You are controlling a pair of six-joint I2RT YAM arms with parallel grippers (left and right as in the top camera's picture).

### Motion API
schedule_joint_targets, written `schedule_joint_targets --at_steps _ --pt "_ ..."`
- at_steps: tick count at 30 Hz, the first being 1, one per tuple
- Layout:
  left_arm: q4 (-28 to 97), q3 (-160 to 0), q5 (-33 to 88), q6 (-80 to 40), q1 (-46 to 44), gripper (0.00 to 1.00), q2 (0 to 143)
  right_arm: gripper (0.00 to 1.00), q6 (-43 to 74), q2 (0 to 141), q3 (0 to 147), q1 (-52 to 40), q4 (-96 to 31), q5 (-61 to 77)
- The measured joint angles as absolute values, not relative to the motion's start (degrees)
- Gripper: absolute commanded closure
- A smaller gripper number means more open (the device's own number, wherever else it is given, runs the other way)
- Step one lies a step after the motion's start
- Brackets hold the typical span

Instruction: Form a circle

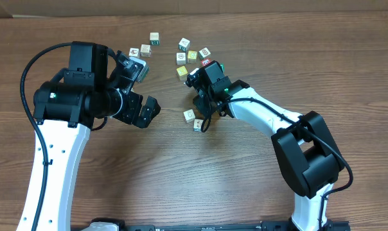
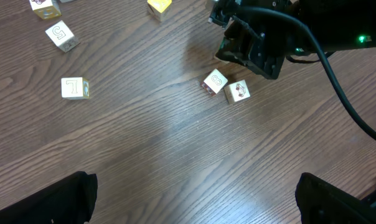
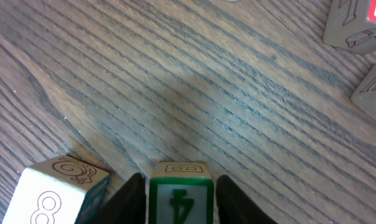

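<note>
Trouble: the right gripper [image 3: 182, 202], closing on a green cube [image 3: 180, 190], may bump the numbered cube [image 3: 54, 196] beside it; left gripper [image 2: 193, 199] gapes wide.

- Left gripper [image 2: 193, 186] jaws wide apart over wooden table [image 2: 144, 143]
- Ahead, "8" cube [image 2: 215, 81] touches red-picture cube [image 2: 239, 91]
- Right gripper [image 2: 250, 46] just beyond them

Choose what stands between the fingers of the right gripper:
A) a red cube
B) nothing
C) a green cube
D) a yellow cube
C: the right wrist view shows a green cube standing right between the fingers of the right gripper.
</note>
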State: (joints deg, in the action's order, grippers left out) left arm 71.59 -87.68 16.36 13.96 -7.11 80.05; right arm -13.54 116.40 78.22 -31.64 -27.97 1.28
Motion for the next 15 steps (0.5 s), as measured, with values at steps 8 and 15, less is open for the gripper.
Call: schedule_joint_targets --at_steps 8,15 --pt "71.6 -87.7 16.4 14.0 -7.1 0.0 80.1 0.75 -13.5 116.4 78.2 -31.6 -28.0 1.3" --pt "71.6 -87.7 16.4 14.0 -7.1 0.0 80.1 0.79 -12.0 116.3 78.2 -31.6 -28.0 1.3"
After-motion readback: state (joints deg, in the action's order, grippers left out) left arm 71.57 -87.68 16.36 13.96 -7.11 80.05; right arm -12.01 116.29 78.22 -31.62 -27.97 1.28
